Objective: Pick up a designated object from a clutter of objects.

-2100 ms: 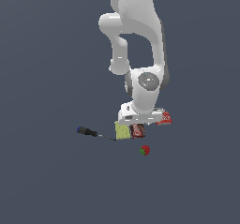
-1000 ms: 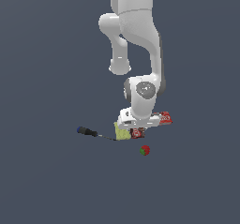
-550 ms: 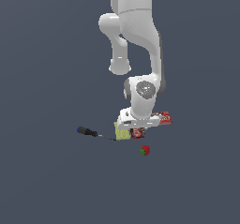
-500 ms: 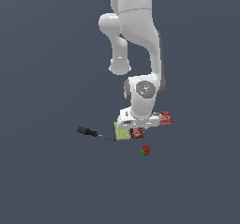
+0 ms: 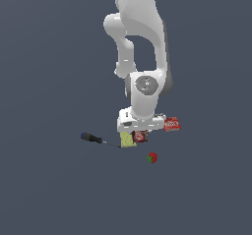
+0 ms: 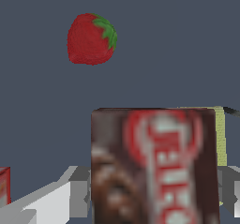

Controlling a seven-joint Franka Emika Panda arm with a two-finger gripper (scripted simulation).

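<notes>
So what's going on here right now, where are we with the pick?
The gripper is down in the clutter, right over the dark brown box, which fills the wrist view between the fingers. Whether they have closed on it can't be told. The strawberry, screwdriver, yellow block and red box lie around it.

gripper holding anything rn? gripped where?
Looks like the dark brown box sits between the gripper fingers, flanked on its two side edges; firm contact cannot be confirmed.
</notes>
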